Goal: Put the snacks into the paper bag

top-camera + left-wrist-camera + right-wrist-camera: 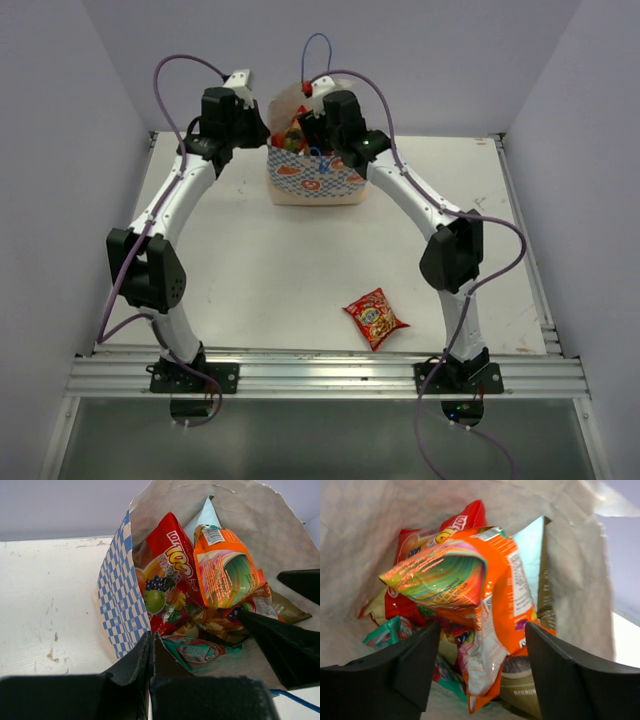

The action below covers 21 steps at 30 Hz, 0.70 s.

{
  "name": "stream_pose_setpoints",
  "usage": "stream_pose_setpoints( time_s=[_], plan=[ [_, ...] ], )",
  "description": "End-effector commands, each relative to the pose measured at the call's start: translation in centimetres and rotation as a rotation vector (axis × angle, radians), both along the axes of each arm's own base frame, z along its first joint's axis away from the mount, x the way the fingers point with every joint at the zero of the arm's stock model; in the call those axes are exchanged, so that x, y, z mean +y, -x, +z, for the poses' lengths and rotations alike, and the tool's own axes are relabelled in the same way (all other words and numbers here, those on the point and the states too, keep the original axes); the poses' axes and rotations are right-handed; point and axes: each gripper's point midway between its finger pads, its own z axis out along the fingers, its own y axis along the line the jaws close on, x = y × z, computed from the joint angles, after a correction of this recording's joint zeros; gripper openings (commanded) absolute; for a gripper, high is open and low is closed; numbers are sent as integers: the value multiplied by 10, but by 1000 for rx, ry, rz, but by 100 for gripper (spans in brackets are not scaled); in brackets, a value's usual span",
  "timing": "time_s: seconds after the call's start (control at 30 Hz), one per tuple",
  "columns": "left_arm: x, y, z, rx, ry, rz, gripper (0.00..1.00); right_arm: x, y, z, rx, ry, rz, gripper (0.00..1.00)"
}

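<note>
The paper bag point(314, 186) stands at the back of the table with its mouth open. My left gripper point(150, 641) is shut on the bag's checked side wall point(119, 605) at its rim. Inside lie several snacks: a red packet point(169, 555), an orange packet point(495, 585), a teal one point(196, 652), a light blue one point(207, 516) and a brown one point(520, 687). My right gripper point(482, 652) is inside the bag's mouth and open, its fingers either side of the orange packet's lower end without pinching it. One more red-orange snack point(375, 318) lies on the table near the front.
The bag's blue cord handle point(316, 42) sticks up behind the right gripper. The loose snack lies just left of the right arm's lower link point(452, 255). Walls close in the table on the left, right and back.
</note>
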Motion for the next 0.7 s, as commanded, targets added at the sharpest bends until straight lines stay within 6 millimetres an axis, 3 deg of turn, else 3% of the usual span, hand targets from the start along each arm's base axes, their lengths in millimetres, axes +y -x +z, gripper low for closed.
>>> stream_pose_setpoints(
  time_s=[0.0,0.07,0.1,0.2,0.3,0.33,0.4,0.43,0.47,0.5,0.67],
  plan=[
    [8,-12,31,-87,-1,25,0,-31,37,134,-213,-117,-30,76],
    [9,-13,27,-80,-3,30,0,-43,61,153,-233,-94,-28,78],
    [9,-14,26,-79,-5,29,0,-53,87,161,-231,-87,-12,80],
    [9,-15,25,-77,-4,31,0,-58,136,141,-165,-28,41,81],
    [8,-16,22,-72,0,30,0,-74,191,76,8,32,82,78],
    [8,-17,21,-69,0,30,0,-82,214,41,99,36,87,77],
    [7,-17,17,-62,-1,23,0,-82,246,-5,231,53,137,74],
    [7,-17,15,-56,0,23,0,-87,265,-44,333,52,123,74],
    [7,-17,15,-57,-1,21,0,-89,277,-52,358,32,132,74],
    [6,-16,11,-48,-3,19,0,-90,294,-80,421,45,148,73],
    [5,-17,6,-34,0,14,0,-91,323,-124,532,-34,122,73]
  ],
)
